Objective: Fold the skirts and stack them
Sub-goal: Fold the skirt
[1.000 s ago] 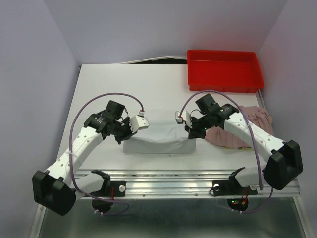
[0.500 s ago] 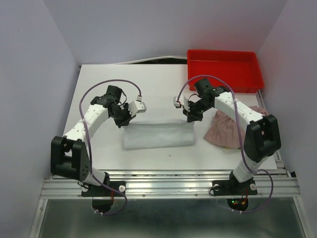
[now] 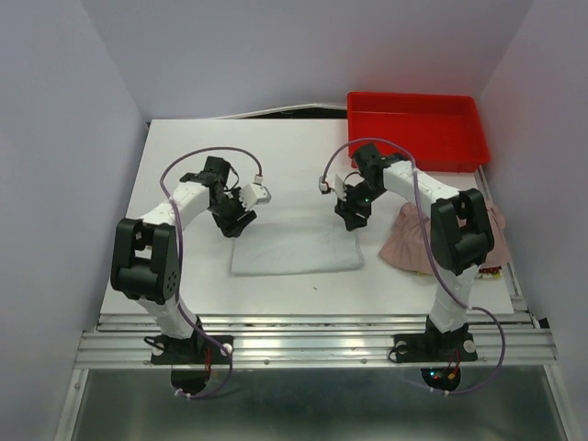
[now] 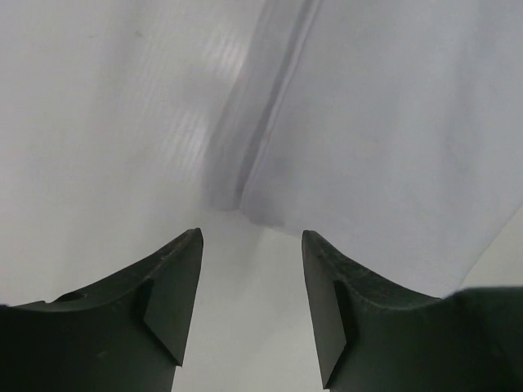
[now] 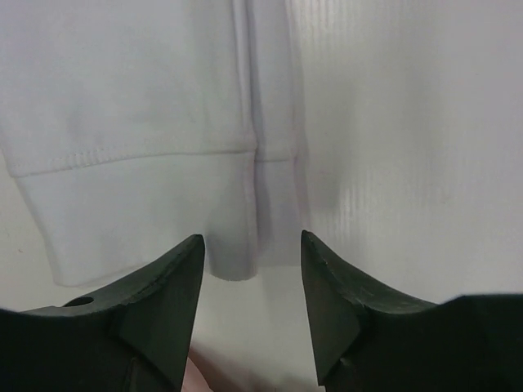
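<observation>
Tabletop (image 3: 184, 175) is bearing everything, and its white sheet is giving the cloth a flat bed to be creased against. Red tray (image 3: 415, 138) is sitting at the far right corner, apart from the work and looking bare inside; it is playing no part that I can judge.

Nearer the arms, the grey-white skirt (image 3: 294, 248) is lying in the middle of the table as a doubled, roughly rectangular pad. Its long edges are running left to right, so each arm is getting one end to itself. The pink skirt (image 3: 415, 241) is lying just to the right of it, fanned out with pleats showing and partly hidden under the right arm. It is looking unfolded and is lying close enough to be pulled over for stacking.

The left gripper (image 4: 252, 241) is hovering over the far left corner of the grey-white skirt, jaws parted and holding nothing, with the layered fold edge lying straight ahead between them. The right gripper (image 5: 252, 245) is mirroring it over the far right corner, jaws likewise spread and empty, the stitched hem band sitting just beyond its fingertips.

Judging by this, one fold of the grey-white skirt is lying done. Both claws are standing clear of the cloth, probably so that it is lying flat without being dragged.
</observation>
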